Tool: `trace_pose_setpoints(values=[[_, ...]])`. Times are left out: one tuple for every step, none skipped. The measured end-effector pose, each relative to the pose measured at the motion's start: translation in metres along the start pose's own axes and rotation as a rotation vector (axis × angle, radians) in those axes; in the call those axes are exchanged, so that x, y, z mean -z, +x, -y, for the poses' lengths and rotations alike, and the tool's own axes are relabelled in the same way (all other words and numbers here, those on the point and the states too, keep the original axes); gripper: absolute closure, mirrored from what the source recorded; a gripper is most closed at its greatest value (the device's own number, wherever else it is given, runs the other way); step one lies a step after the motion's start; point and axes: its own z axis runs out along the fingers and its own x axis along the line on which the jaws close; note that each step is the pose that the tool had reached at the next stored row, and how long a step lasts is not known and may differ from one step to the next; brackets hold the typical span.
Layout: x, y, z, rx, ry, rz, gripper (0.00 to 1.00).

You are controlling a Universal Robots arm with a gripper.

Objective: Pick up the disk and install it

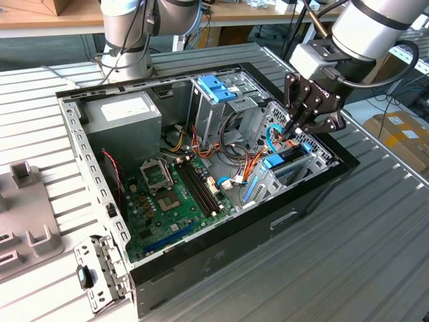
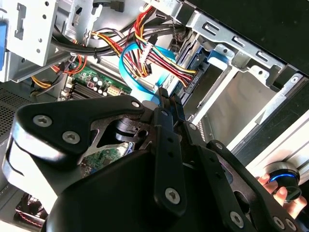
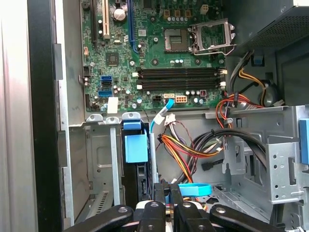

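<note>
**Disk seated in bay, end effector close above it**

The end effector (image 1: 297,129) is seen lowered inside the open computer case (image 1: 221,255), its fingers drawn close together with something thin probably held between them. Just below its fingertips, the disk (image 3: 136,147) is found standing on edge in the lower drive bay (image 3: 99,169), its blue end tab facing up. No grip on the disk can be made out. Beside the fingertips a thin blue cable (image 2: 129,58) and a bundle of coloured wires (image 2: 159,60) are seen, not attached to the disk as far as can be told. Farther off lie the motherboard (image 3: 159,43) and the tall grey cage (image 1: 218,107).

Insertion is judged largely done; full seating cannot be confirmed.
</note>
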Motion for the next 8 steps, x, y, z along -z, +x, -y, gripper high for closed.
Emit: trace_pose_setpoints(values=[[0.0000, 0.0000, -0.0002, 0.000, 0.0000, 0.0000, 0.84], [-0.0002, 0.0000, -0.0006, 0.000, 0.0000, 0.0001, 0.84], [-0.0002, 0.0001, -0.0008, 0.000, 0.0000, 0.0000, 0.84], [-0.0002, 0.0001, -0.0010, 0.000, 0.0000, 0.0000, 0.84], [-0.0003, 0.0001, -0.0013, 0.000, 0.0000, 0.0000, 0.84], [-0.0004, 0.0001, -0.0015, 0.000, 0.0000, 0.0000, 0.84], [-0.0004, 0.0001, -0.0018, 0.000, 0.0000, 0.0000, 0.84], [-0.0005, 0.0002, -0.0020, 0.000, 0.0000, -0.0001, 0.84]])
